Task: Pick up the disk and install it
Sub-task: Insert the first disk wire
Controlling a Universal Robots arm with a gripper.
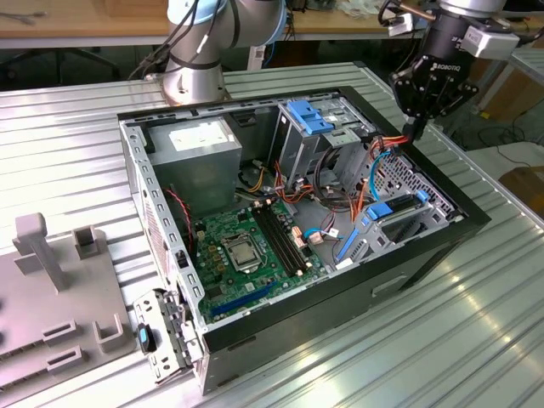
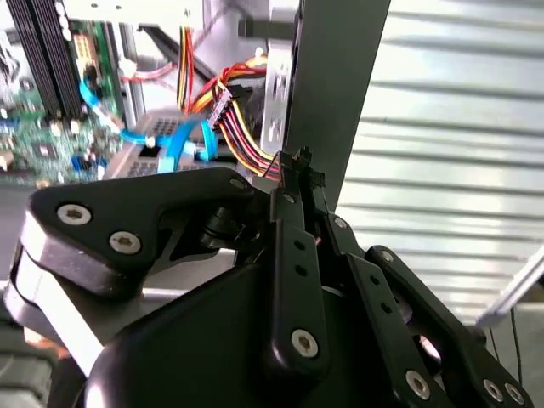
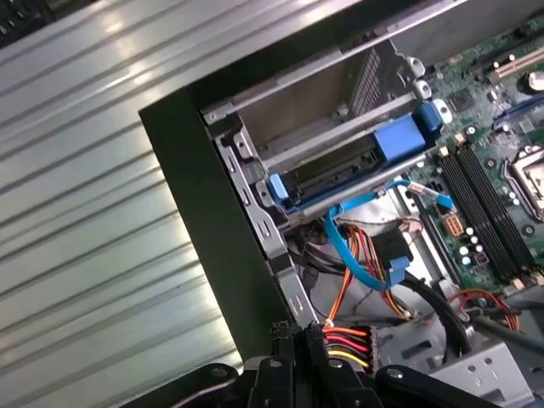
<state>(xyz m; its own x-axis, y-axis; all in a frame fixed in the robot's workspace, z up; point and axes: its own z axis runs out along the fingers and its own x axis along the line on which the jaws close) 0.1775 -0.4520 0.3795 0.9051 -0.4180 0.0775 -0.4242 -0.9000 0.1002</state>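
The black two-finger gripper (image 1: 416, 127) hangs tips-down at the exterior view's upper right, below a black wrist; the silver-grey jointed robot arm (image 1: 194, 81) rises at the rear; in the second wrist view its slim black fingers (image 2: 291, 225) lie nearly together.

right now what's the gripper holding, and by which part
Not the disk, seated in the drive cage. The gripper is shut on the coloured wires.

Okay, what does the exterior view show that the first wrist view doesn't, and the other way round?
Exterior view adds the arm's base, the power supply and a grey fixture beside the case. First wrist view adds a close look at the disk, sitting in a cage slot. Both share the gripper, the motherboard and the case's black rim.
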